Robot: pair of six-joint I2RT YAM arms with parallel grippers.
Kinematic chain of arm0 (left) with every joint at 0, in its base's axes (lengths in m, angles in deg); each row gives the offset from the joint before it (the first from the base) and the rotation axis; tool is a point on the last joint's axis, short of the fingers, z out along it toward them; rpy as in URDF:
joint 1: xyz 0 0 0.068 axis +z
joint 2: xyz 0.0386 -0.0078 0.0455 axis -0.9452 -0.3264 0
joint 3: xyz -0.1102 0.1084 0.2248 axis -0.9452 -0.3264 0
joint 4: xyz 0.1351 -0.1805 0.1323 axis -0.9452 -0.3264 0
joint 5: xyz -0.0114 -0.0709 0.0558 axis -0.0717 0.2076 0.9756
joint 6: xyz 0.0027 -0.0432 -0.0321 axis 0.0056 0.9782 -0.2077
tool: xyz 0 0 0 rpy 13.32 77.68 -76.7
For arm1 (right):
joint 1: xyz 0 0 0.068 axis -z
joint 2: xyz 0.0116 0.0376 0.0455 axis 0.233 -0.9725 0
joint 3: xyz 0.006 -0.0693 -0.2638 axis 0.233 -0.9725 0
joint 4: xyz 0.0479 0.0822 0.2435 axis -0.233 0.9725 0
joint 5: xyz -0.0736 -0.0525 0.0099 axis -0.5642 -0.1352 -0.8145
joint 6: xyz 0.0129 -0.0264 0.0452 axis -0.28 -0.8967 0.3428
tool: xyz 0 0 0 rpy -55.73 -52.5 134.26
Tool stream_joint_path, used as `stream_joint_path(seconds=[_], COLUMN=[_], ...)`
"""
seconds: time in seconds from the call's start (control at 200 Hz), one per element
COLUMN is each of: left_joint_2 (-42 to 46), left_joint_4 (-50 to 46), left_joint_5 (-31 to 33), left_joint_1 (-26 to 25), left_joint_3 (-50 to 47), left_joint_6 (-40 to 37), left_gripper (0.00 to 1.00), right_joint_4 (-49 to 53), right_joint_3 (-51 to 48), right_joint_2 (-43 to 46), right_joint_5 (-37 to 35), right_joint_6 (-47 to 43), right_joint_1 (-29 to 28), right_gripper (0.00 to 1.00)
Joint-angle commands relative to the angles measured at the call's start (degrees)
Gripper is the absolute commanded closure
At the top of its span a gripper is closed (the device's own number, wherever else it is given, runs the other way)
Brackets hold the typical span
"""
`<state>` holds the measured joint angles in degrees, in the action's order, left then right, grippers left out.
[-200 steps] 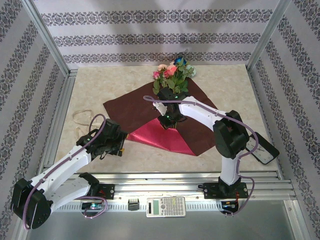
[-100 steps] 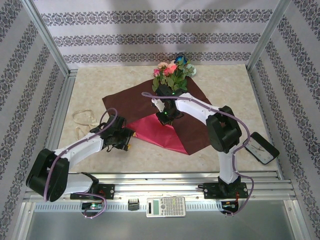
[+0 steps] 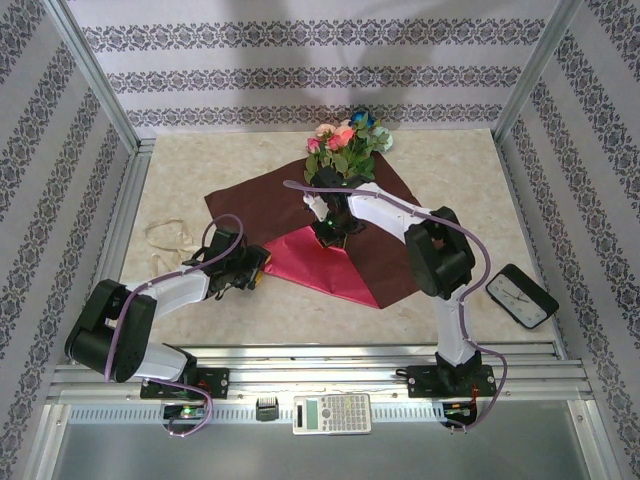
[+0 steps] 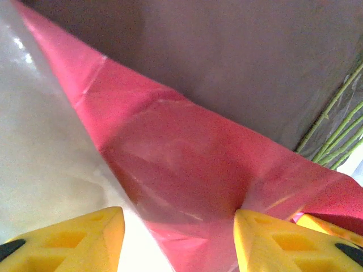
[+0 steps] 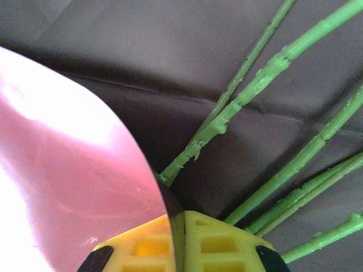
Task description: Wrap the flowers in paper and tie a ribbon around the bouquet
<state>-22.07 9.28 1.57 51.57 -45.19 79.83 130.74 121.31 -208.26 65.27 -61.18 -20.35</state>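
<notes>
1. On the counter [image 3: 180, 170], the paper [image 3: 280, 210] lies under the flowers [image 3: 345, 145].
2. Right tool [image 5: 177, 241] pinches its folded red flap; left tool [image 4: 178, 241] is open at the flap's corner.
3. Paper looks thin and limp: hold edges.

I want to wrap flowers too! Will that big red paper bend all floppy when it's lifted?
Probably floppy: the paper curves over smoothly where the right pincer pinches its edge. Likely light too, since one pinched edge seems to hold it up. It may crease: fold lines already show.

Glossy red paper [image 5: 68, 170], plastic-stemmed flowers [image 5: 266, 79]
</notes>
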Motion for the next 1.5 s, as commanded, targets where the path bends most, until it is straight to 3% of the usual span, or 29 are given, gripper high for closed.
stream_joint_path(seconds=[0.0, 0.664, 0.819, 0.984, 1.109, 1.169, 1.314, 1.494], left_joint_2=[-0.14, -2.11, -4.97, -6.39, -4.88, -3.89, -2.14, -0.43], left_joint_4=[5.25, 8.21, 12.13, 14.99, 13.38, 11.94, 9.07, 9.2], left_joint_5=[1.84, 3.43, 3.63, 3.48, 2.82, 1.99, 0.14, -0.08], left_joint_1=[0.82, 1.07, 1.18, 1.1, 1.16, 1.06, -0.54, -3.17], left_joint_3=[-0.95, -3.1, -3.05, -3.04, -3.47, -3.66, -3.87, -4.88], left_joint_6=[-3.13, -6.41, -6.06, -5.48, -5.47, -4.79, -1.64, 4.08], left_gripper=[0.47, 0.53, 0.64, 0.9, 0.98, 1.0, 1.0, 1.0], right_joint_4=[0.54, 0.83, 0.83, 0.74, 0.1, -0.44, -2.58, -4.55], right_joint_3=[1.4, 2.8, 2.94, 2.57, 1.73, 0.93, -4.26, -16.19], right_joint_2=[-1.57, -4.69, -5.01, -4.81, -3.33, -1.33, 8.02, 22.16], right_joint_5=[1.38, 3.53, 4.16, 4.5, 4.67, 4.91, 4.84, 5.65], right_joint_6=[0.27, 0.92, 1.06, 1.48, 2.94, 4.98, 13.21, 29.77], right_joint_1=[0.77, 2.53, 2.62, 2.6, 2.86, 3.51, 5.98, 10.36], right_gripper=[1.0, 1.0, 1.0, 1.0, 1.0, 0.9, 0.55, 0.49])
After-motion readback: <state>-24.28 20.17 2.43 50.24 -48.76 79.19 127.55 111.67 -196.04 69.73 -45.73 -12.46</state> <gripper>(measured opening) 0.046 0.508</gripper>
